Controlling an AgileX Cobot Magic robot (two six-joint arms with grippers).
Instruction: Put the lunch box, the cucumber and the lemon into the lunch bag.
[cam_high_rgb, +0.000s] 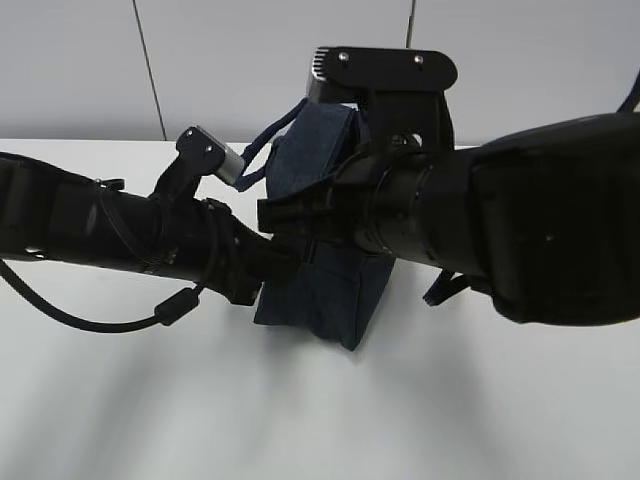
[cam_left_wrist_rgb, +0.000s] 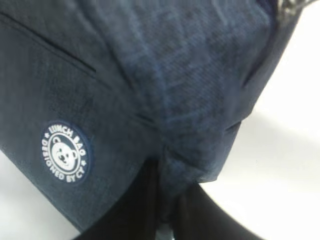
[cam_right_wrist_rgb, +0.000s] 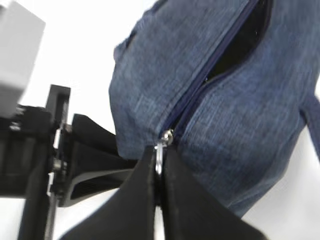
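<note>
We found the soft, light dark navy fabric lunch bag (cam_high_rgb: 325, 290) standing on the white bench (cam_high_rgb: 120, 400), left tool (cam_left_wrist_rgb: 167, 210) pinching a fabric fold, right tool (cam_right_wrist_rgb: 159, 172) clamped on its metal zipper ring (cam_right_wrist_rgb: 160, 150), judged the best hold.

Exterior cam sits behind and above both arms, looking forward and down at a slant over the white table (cam_high_rgb: 120, 420) toward the wall; arm housings fill mid-frame. Left wrist cam is pressed close to the lunch bag (cam_left_wrist_rgb: 165, 90) side, fabric and round logo patch (cam_left_wrist_rgb: 64, 152) filling the frame. Right wrist cam is also very close, facing the bag's zipper end. All three views share the bag.
</note>
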